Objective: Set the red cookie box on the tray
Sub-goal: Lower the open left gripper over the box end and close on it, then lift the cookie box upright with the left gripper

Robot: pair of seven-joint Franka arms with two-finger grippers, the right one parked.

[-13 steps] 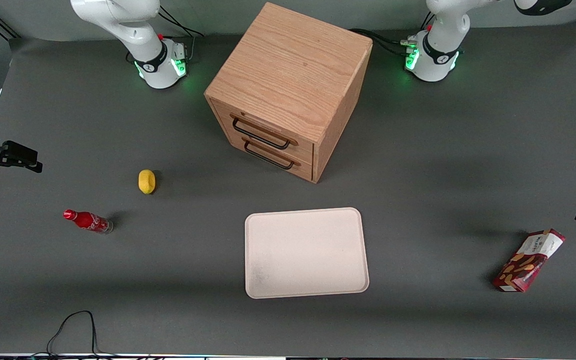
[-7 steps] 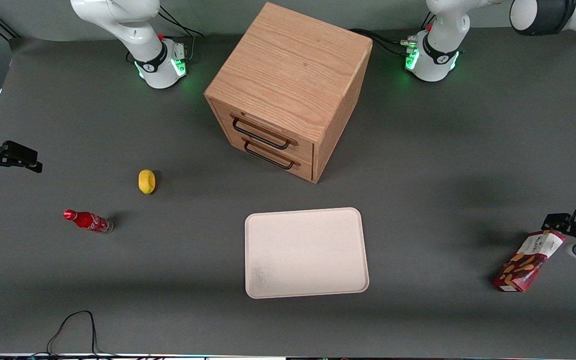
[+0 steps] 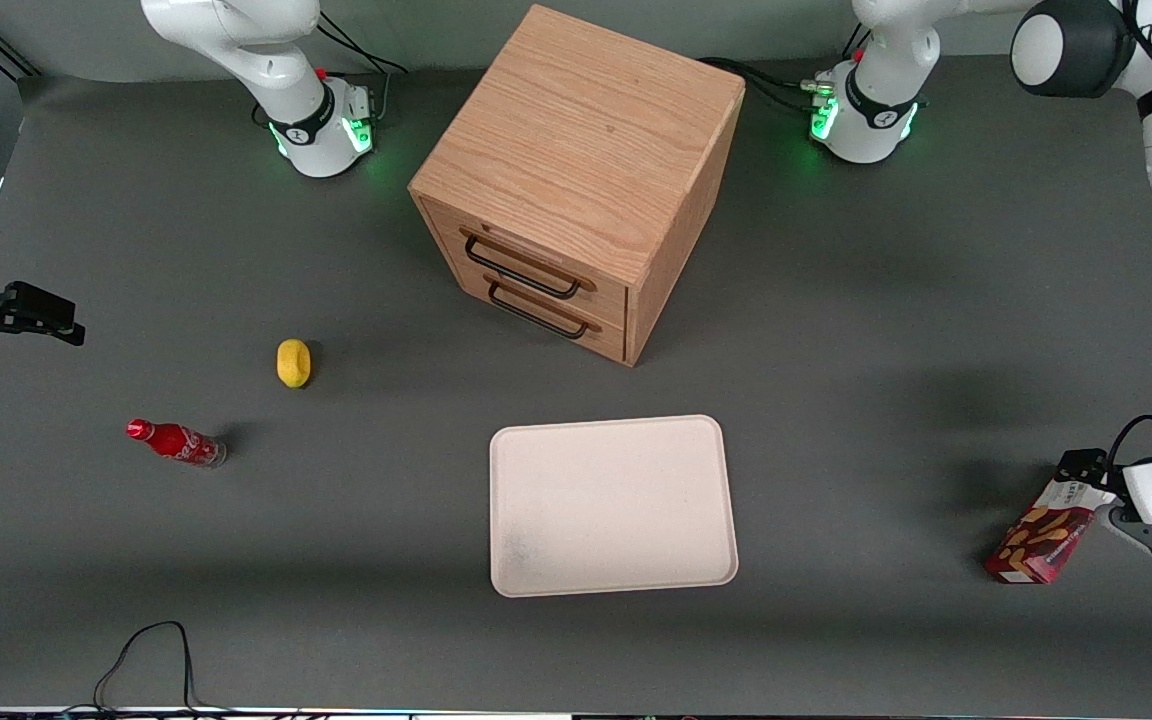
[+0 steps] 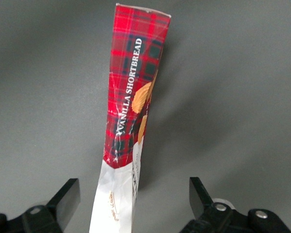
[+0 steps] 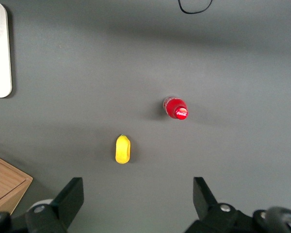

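The red cookie box point(image 3: 1036, 535) stands on a narrow side on the grey table, toward the working arm's end. Up close, its tartan edge point(image 4: 131, 87) reads "vanilla shortbread". My left gripper point(image 3: 1096, 490) is still above the box's white label end. It is open point(image 4: 133, 199), with one finger on each side of that white end and a gap to both. The cream-white tray point(image 3: 616, 505) lies flat mid-table, nearer the front camera than the cabinet, with nothing on it.
A wooden two-drawer cabinet point(image 3: 576, 180) stands at the table's middle. A yellow lemon-like object point(image 3: 293, 362) and a small red soda bottle point(image 3: 176, 442) lie toward the parked arm's end. A black cable point(image 3: 146, 655) loops at the table's front edge.
The left arm came in from the table's edge and lowered its gripper toward the box's white end. The box, tray and other objects have not moved.
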